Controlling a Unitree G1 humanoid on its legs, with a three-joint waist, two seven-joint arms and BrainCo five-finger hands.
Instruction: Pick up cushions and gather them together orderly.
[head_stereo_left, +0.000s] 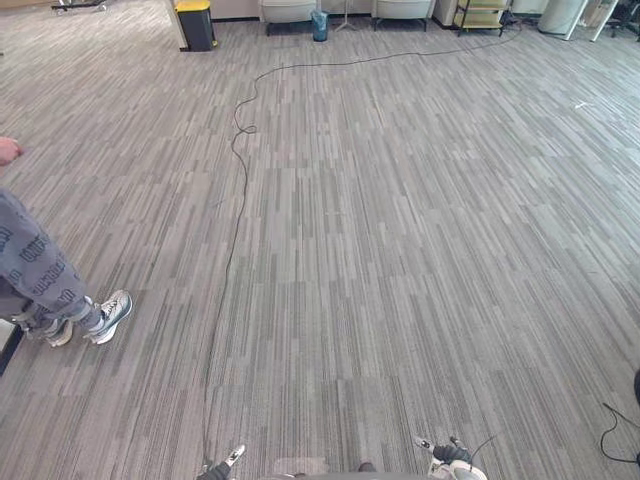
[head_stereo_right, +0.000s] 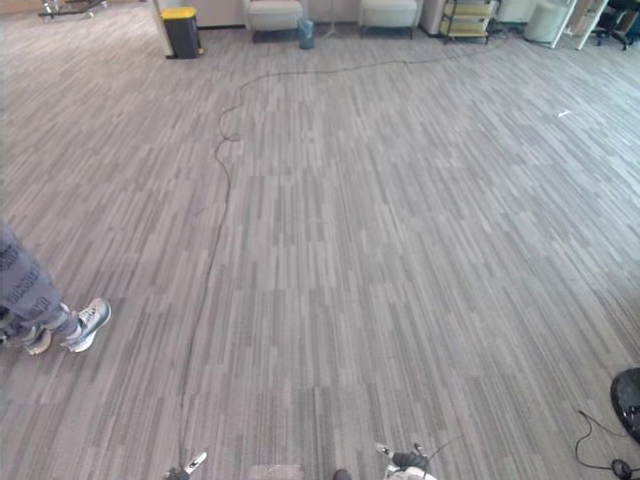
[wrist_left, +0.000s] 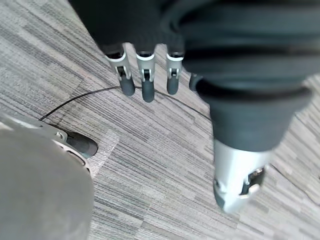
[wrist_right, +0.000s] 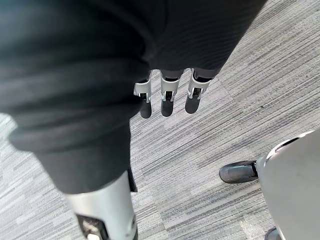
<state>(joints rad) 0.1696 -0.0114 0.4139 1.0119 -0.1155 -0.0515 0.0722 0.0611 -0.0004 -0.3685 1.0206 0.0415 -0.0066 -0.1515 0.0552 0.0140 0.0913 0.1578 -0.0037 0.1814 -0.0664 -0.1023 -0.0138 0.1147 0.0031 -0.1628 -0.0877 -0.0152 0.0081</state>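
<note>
The left hand (wrist_left: 146, 75) is hanging over the grey striped carpet floor (head_stereo_left: 400, 250). Its fingers (wrist_left: 122, 75) are pointing down in a straight row, slightly apart from one another. Its thumb (wrist_left: 235, 175) is standing apart from the fingers. The hand is spread and relaxed, and it is holding nothing.

The right hand (wrist_right: 167, 92) is hanging over the same carpet. Its fingers (wrist_right: 195, 92) are extending straight down side by side, and its thumb (wrist_right: 105, 215) is set well apart from them. This hand is also spread and relaxed, and nothing is lying between the thumb and the fingers.

The location of the cushions cannot be told.

A person is standing at the left edge of the floor, wearing patterned grey trousers (head_stereo_left: 35, 265) and grey-and-white sneakers (head_stereo_left: 108, 315).

Along the far edge of the floor the following items are standing:
- a black bin with a yellow lid (head_stereo_left: 196, 22), near the far left corner;
- two light-coloured seats (head_stereo_left: 288, 10) (head_stereo_left: 402, 8), side by side;
- a small blue bin (head_stereo_left: 319, 25), between the two seats;
- a shelf rack (head_stereo_left: 482, 14), beside the second seat.

A dark rounded object (head_stereo_right: 630, 400) is lying at the right edge of the floor; what it is cannot be told.
</note>
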